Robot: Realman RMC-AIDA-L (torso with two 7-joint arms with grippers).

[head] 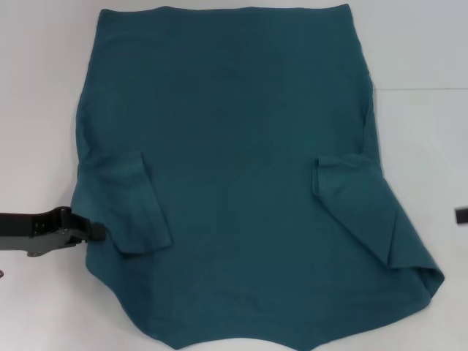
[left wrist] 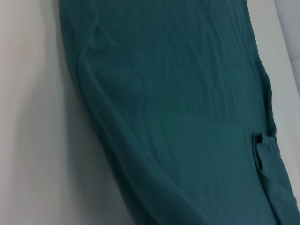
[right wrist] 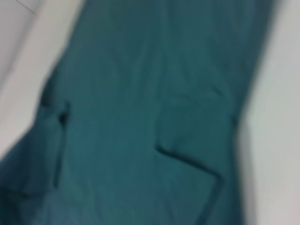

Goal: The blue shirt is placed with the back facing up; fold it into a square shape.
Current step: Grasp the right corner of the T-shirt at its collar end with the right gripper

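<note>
Head view is showing the blue shirt (head: 234, 183) lying spread flat on the white counter (head: 44, 110), plain side up, filling most of the middle of the surface and running off the near edge of the frame. Both short sleeves are lying folded inward on top of the body: the left sleeve (head: 135, 208) on my left side and the right sleeve (head: 351, 197) on my right, well apart from each other. My left gripper (head: 93, 231) is reaching in low from the left edge, its dark tip sitting right at the shirt's left border, just beside the folded left sleeve; my jaws are almost shut, though I cannot tell whether they are pinching any cloth. My right gripper is showing only as a small dark sliver (head: 461, 216) at the right edge, off the shirt, and its jaws are not visible. Left wrist view is looking down along the shirt (left wrist: 178, 108) with bare counter (left wrist: 33, 140) beside it. Right wrist view is looking over the shirt (right wrist: 140, 117) with both folded sleeves.
</note>
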